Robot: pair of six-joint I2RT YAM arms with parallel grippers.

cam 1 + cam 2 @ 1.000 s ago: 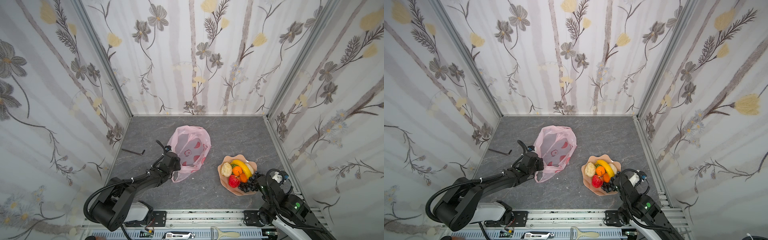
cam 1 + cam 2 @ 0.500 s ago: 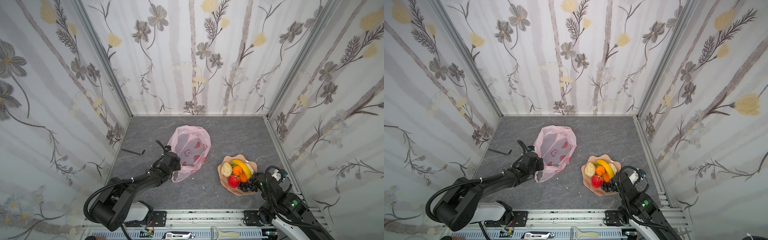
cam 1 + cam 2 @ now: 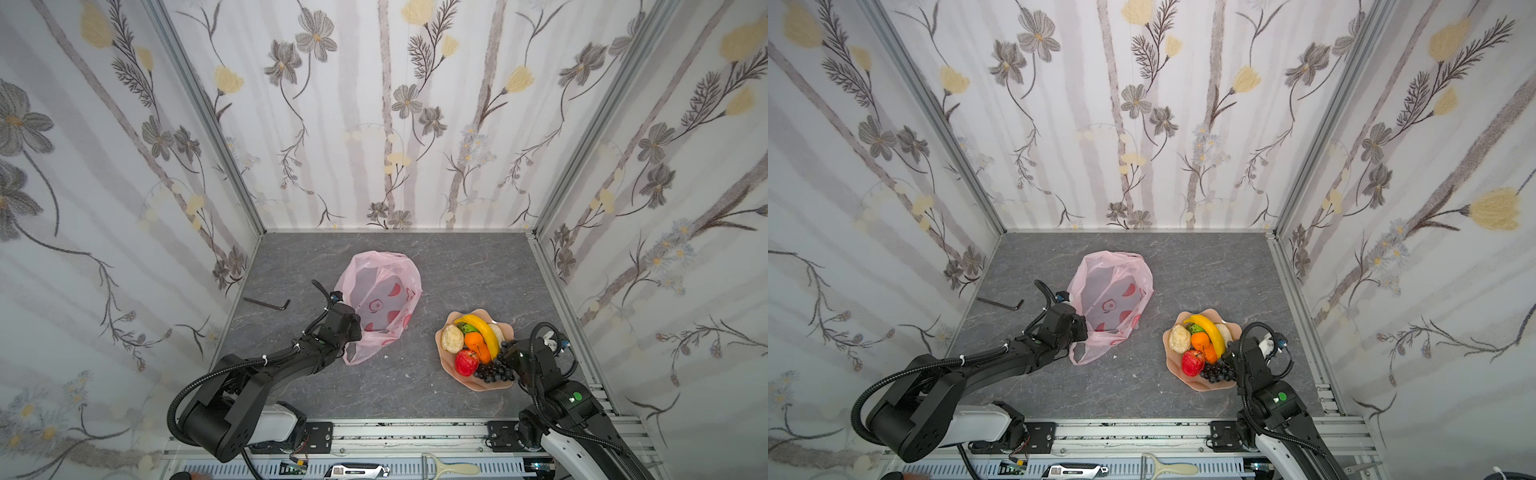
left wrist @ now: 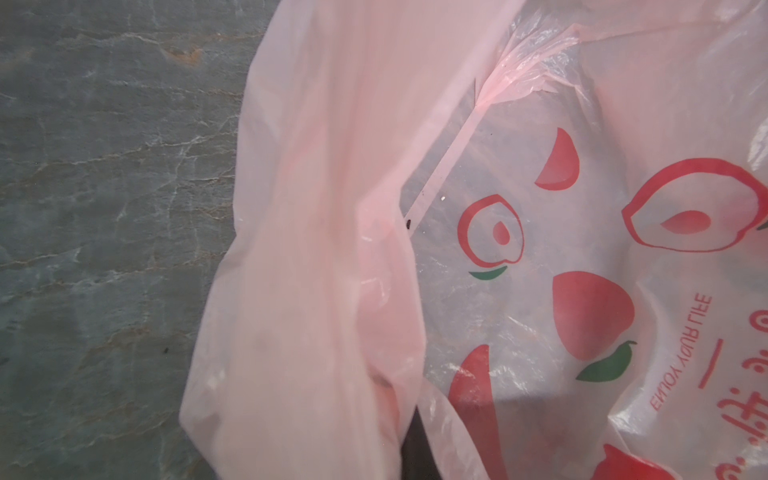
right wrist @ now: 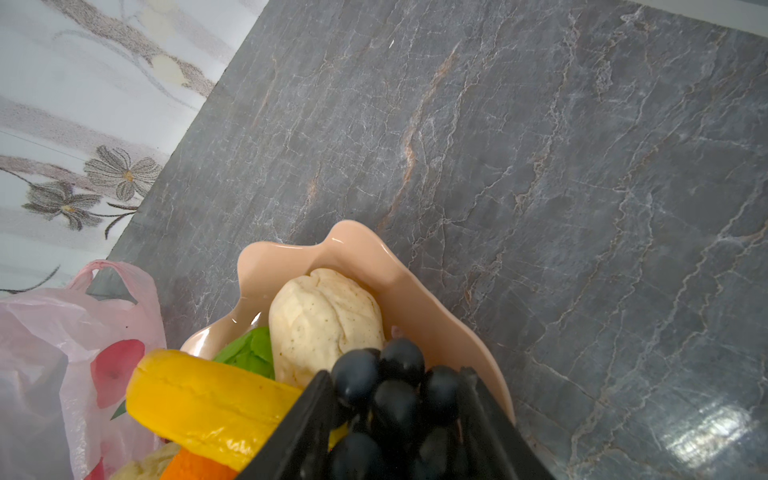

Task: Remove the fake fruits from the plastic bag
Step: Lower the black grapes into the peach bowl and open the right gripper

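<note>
1. Left tool (image 3: 357, 329) (image 3: 1082, 328): the jaws are together, clamped on the near edge of the thin translucent pink plastic bag (image 3: 382, 286) (image 3: 1113, 291). In the left wrist view the film (image 4: 540, 270) gathers down toward the tool. The tool's fingers are almost wholly hidden behind it.
2. The plastic bag lies on the grey marbled tabletop (image 3: 457, 270) and spreads out ahead of the left tool. One loop handle hangs just beside the tool. Red printed fruit marks show through the film.
3. Right tool (image 3: 505, 357) (image 3: 1231, 357) (image 5: 395, 374): the jaws stand part-way apart, clamped on the dark purple grape bunch (image 3: 492, 372) (image 3: 1219, 374), which fills the gap between the black fingers (image 5: 307, 415). In both top views the bunch rests in the peach wavy-edged dish (image 3: 490, 386) (image 3: 1217, 386).
4. The other fake fruits lie in the same dish, just ahead of the right tool:
   - yellow banana (image 3: 482, 328) (image 5: 208, 399)
   - red apple (image 3: 466, 361)
   - orange (image 3: 473, 340)
   - bumpy green fruit (image 3: 467, 328)
   - beige lumpy fruit (image 3: 451, 337)
   - second beige lump (image 5: 324, 324), touching the grapes
5. The dish sits well apart from the left tool; the bag lies between the two tools.
6. A black hex key (image 3: 266, 302) (image 3: 1000, 302) lies on the tabletop near the left tool, on the side away from the bag.
</note>
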